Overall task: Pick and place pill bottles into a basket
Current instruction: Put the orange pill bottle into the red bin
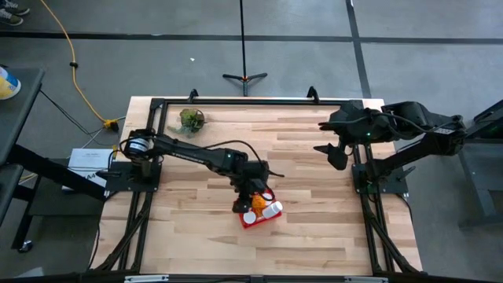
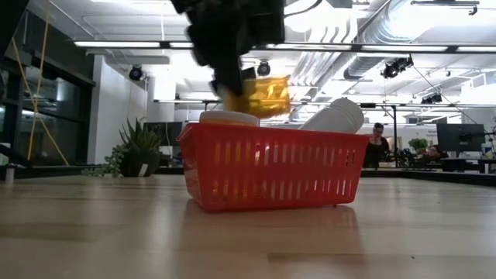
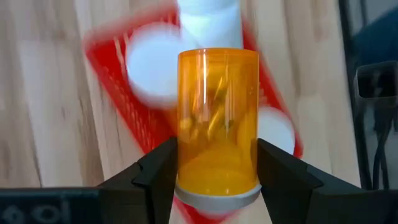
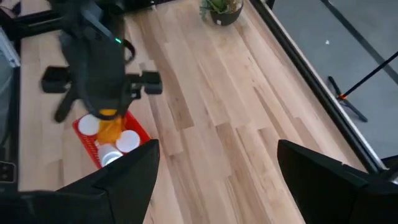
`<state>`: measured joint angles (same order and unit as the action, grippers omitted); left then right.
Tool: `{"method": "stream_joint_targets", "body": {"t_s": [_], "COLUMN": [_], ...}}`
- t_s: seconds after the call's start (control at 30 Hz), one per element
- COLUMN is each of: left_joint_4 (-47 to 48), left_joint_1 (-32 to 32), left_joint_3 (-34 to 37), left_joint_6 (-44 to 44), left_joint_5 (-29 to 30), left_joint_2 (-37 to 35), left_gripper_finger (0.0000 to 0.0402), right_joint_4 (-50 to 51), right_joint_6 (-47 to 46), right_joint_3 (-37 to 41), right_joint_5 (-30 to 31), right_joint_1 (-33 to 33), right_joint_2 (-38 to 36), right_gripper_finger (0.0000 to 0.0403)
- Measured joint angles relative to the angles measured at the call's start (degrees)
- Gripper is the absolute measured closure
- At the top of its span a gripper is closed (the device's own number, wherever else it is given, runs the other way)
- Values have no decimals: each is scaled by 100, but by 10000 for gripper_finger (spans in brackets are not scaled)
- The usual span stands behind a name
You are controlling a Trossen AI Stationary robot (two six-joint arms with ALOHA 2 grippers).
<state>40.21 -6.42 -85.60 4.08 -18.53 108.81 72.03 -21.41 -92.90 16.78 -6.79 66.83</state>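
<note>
So the left end effector (image 3: 217, 180) is clamped on an unlabeled orange pill bottle (image 3: 217, 118), red basket (image 2: 271, 167) right below it; right end effector (image 1: 336, 153) hangs spread apart, well away.

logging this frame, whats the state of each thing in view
left tool: shut on a translucent orange pill bottle, above the basket
translucent orange pill bottle: held, not yet released
red perforated plastic basket: on the table, white-capped bottles already inside
right tool: open, parked at the table's right side
small green leafy plant: upright, on the table behind the left arm
</note>
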Motion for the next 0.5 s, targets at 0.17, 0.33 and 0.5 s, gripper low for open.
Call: {"method": "stream_joint_targets", "body": {"t_s": [0.17, 0.33, 0.5], "left_joint_4": [71, 69, 76], "left_joint_1": [-2, -69, -153], "left_joint_3": [78, 72, 72], "left_joint_6": [-83, -219, -234], "left_joint_5": [-182, -367, -389], "left_joint_2": [61, 63, 63], "left_gripper_finger": [173, 173, 166], "right_joint_4": [-33, -33, -33], "right_joint_6": [-176, -342, -430], "right_joint_3": [0, 0, 0], "right_joint_5": [-73, -115, -206], "right_joint_1": [0, 0, 0], "right_joint_2": [0, 0, 22], "right_gripper_finger": [86, 86, 86]}}
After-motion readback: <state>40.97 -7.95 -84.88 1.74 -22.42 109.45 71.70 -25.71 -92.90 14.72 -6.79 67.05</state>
